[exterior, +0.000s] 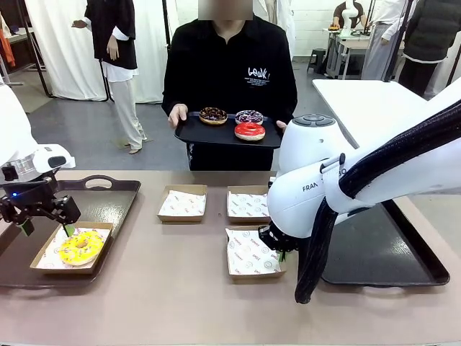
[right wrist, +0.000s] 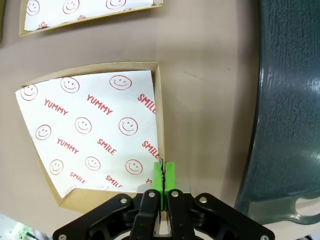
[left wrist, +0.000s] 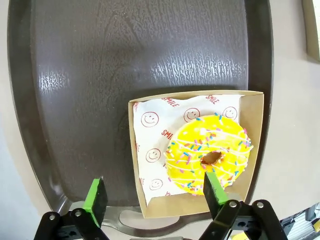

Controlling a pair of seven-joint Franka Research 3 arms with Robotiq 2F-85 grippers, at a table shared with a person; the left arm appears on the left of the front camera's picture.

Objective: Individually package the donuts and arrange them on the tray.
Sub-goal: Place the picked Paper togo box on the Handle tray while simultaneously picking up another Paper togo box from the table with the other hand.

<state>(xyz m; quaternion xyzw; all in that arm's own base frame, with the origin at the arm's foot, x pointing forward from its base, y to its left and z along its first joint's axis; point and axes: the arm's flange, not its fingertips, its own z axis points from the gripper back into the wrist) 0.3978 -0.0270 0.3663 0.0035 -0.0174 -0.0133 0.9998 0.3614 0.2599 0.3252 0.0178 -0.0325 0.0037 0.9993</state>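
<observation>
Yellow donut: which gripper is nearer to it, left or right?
Left. The left gripper hangs open just above the yellow donut; the right gripper is far across the table, shut on the wall of an empty box.

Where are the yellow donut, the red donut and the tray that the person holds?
yellow donut (left wrist: 200,137), left wrist view, icing above its hole.
red donut (exterior: 241,132), front view, left side of its ring.
tray (exterior: 198,134), front view, bare front-left part.

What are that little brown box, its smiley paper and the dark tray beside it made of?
The box is likely thin cardboard: matte brown, with raw cut edges. Its liner looks like thin white printed paper, one corner lifting slightly. The tray is probably hard plastic: dark, finely textured, faint sheen, moulded handle slot.
</observation>
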